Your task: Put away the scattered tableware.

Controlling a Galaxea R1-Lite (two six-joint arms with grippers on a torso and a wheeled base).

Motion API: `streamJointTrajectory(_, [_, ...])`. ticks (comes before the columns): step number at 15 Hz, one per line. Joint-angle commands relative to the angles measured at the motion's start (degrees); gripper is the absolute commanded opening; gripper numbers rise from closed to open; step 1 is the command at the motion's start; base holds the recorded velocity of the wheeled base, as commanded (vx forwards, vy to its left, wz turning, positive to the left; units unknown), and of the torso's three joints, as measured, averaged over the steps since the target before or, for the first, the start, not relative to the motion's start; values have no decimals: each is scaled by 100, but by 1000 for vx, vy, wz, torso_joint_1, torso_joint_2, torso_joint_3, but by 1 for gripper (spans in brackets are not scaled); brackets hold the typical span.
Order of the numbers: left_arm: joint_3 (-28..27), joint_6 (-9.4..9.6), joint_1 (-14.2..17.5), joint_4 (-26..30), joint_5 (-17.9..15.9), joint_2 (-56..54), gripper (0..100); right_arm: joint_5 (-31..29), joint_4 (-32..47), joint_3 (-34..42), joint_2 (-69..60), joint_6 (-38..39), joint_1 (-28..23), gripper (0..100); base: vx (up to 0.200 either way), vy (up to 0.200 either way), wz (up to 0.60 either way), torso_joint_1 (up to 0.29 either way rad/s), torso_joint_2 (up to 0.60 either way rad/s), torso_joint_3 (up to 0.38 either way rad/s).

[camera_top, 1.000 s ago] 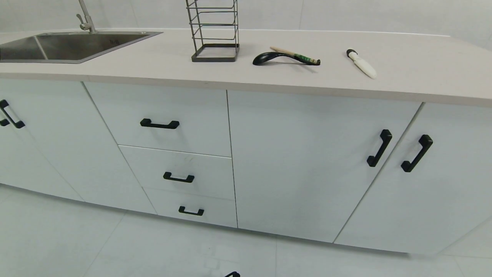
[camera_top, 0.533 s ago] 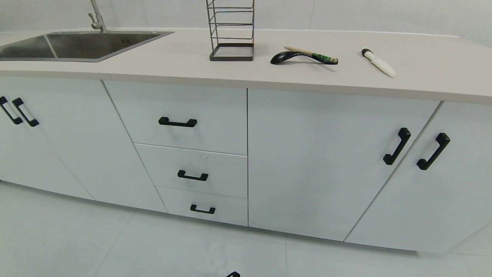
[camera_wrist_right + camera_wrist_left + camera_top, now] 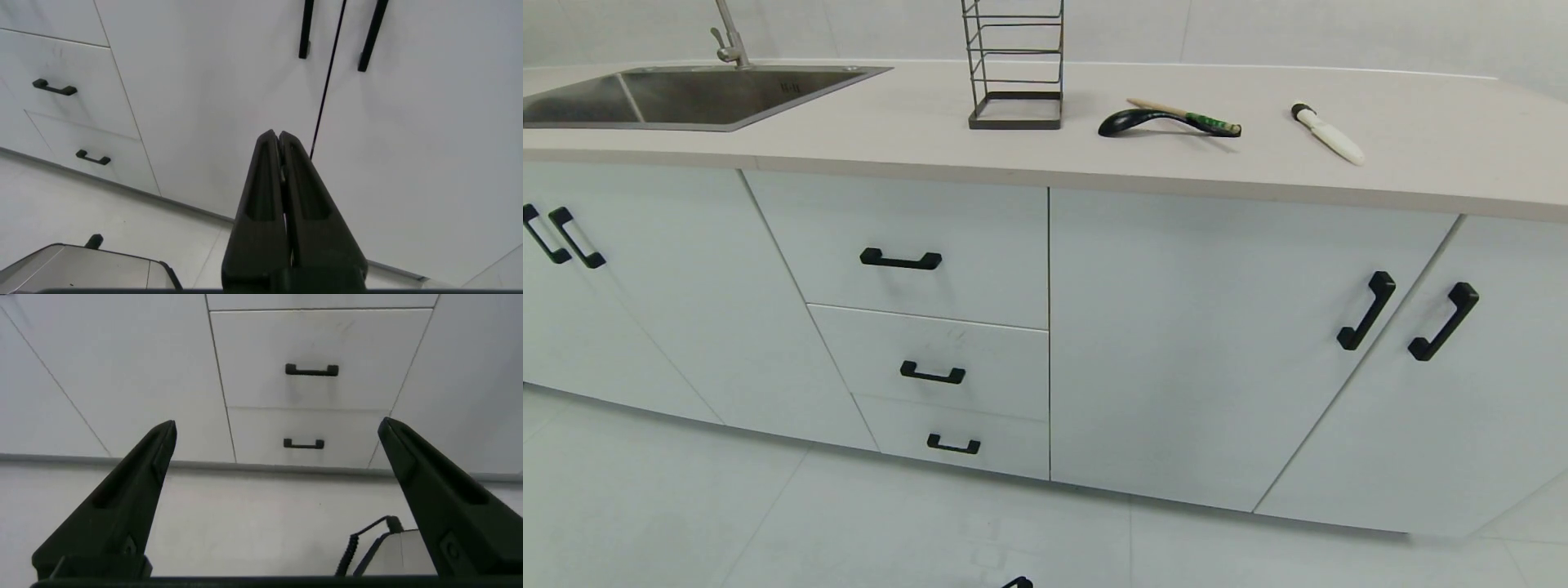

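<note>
Left gripper (image 3: 278,429): fingers (image 3: 139,490) spread wide, nothing between them. Held low, facing two drawers (image 3: 319,400); the finger bases are cut off at the frame edge.

Right gripper (image 3: 279,135): fingers (image 3: 265,188) pressed together, gripping nothing. Held low, facing the doors (image 3: 245,73) right of the drawers.

Spoon (image 3: 1131,122): black, on the counter (image 3: 1421,155), bowl to the left, just right of the rack.

Stick (image 3: 1176,114): pale wood with a green band, lying over the spoon's handle and meeting it at the right end. One chopstick or a pair, cannot tell.

White utensil (image 3: 1327,135): black cap at the far end, right of the spoon and apart from it. Its kind is hard to make out.

Rack (image 3: 1015,69): dark wire, upright, mid-counter; top cut off.

Sink (image 3: 686,94): steel, far left, left part cut off. Tap (image 3: 731,41) behind it, top cut off.
</note>
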Motion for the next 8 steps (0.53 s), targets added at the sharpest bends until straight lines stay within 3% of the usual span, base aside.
streamJointTrajectory(1, [-712,146,5,-871,-329,412,100,2,-6,0,7,0,3,0,0,0,0,0,0,0])
streamJointTrajectory(3, [-774,656,-57,-572,-1208,860,100,2,-6,0,7,-9,3,0,0,0,0,0,0,0])
streamJointTrajectory(4, [-809,1245,-92,-458,-1700,1379,100,2,-6,0,7,-9,3,0,0,0,0,0,0,0])
streamJointTrajectory(5, [-809,1772,-92,-282,-1973,1818,100,2,-6,0,7,0,3,0,0,0,0,0,0,0])
streamJointTrajectory(6, [-818,1992,-101,-194,-2008,2021,100,2,-6,0,7,0,3,0,0,0,0,0,0,0])
streamJointTrajectory(7, [-818,2704,-153,-1,-2070,2627,100,2,-6,0,7,0,3,0,0,0,0,0,0,0])
streamJointTrajectory(8, [-818,3091,-171,34,-2070,3022,100,2,-6,0,7,0,3,0,0,0,0,0,0,0])
